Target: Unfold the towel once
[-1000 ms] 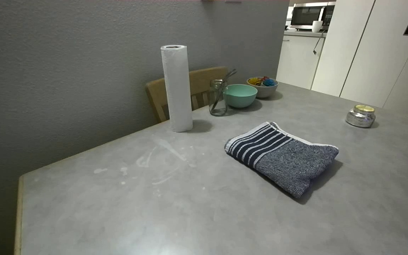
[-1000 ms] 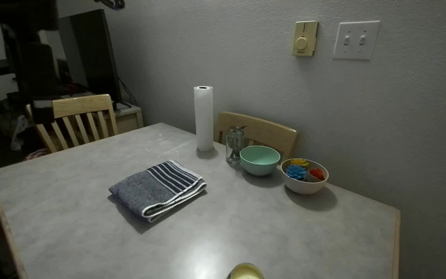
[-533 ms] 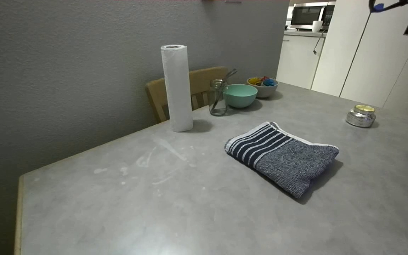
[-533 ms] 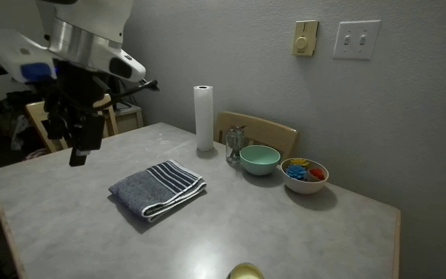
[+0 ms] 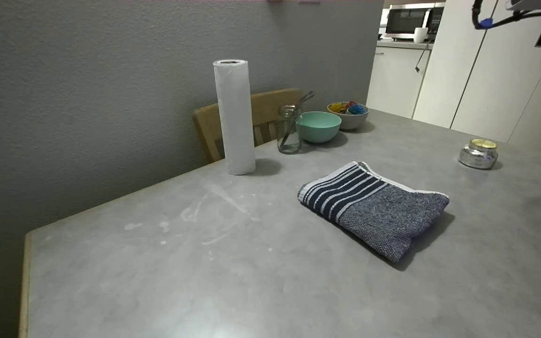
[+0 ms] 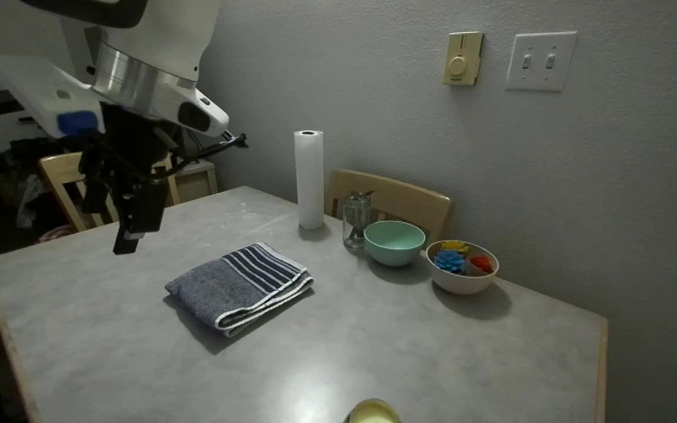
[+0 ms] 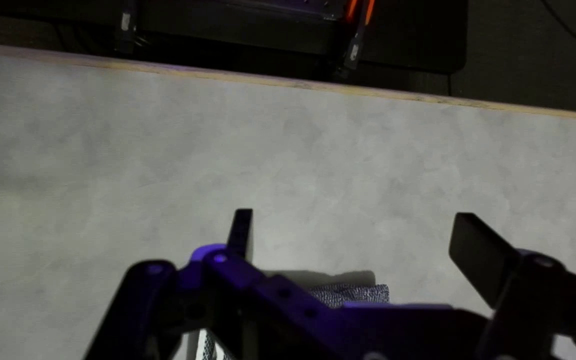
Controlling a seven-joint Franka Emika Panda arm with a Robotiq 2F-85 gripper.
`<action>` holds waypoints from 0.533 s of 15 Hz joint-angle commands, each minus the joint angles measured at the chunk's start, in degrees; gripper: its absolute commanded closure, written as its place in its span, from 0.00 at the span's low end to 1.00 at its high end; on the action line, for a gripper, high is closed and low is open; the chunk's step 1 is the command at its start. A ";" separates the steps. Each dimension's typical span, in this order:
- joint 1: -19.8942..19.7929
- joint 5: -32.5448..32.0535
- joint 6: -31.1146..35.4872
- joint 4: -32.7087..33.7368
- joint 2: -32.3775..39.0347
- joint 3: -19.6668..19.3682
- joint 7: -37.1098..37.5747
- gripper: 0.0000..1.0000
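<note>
1. Towel (image 6: 230, 288): seen folded on table (image 6: 426, 352), left of centre in an exterior view.
2. Gripper (image 7: 353, 222): seen above table, apart from towel, left of frame there; jaws spread wide, nothing held.
3. Progress: no layer judged turned back yet; grasp, lift and unfolding left to be done.

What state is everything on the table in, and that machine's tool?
Tool: open, holding nothing
Towel: folded, lying on the table
Paper towel roll: standing upright
Glass jar: upright, utensils inside
Green bowl: upright
Pale bowl: upright, flower-shaped pieces inside
Silver jar: upright
</note>
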 commanded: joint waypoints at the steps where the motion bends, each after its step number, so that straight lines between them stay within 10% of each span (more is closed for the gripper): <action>1: -1.31 4.17 3.63 0.56 5.47 1.75 4.23 0.00; 8: -1.82 9.64 12.17 7.38 21.11 3.93 17.06 0.00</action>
